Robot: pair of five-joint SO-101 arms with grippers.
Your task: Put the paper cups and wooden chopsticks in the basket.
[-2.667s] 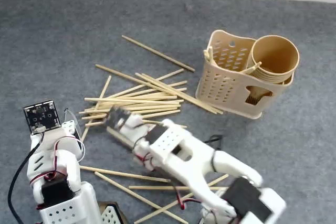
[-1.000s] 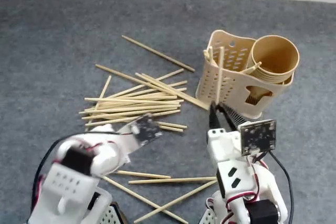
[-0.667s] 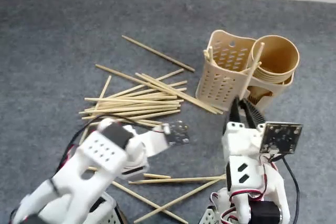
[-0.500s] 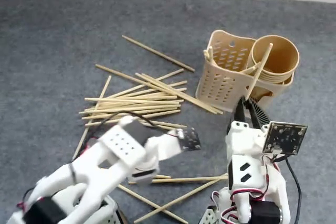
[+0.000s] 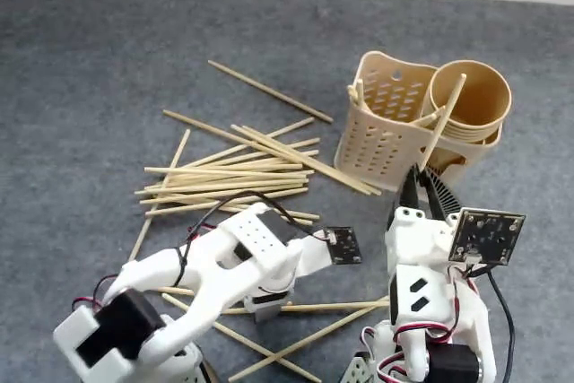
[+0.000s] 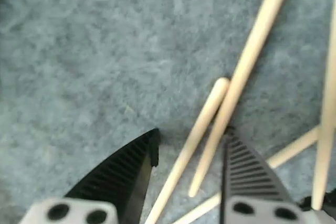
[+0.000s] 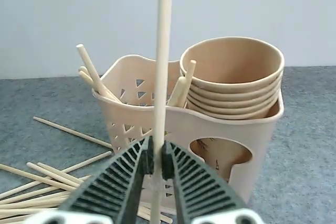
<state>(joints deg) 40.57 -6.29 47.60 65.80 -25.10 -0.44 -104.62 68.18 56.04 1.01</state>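
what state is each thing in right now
right gripper: shut on held chopstick
held chopstick: upright, in front of the basket
left gripper: open, over loose chopsticks
loose chopsticks: lying flat, scattered outside basket
basket: upright, partly filled
paper cups: stacked, inside the basket
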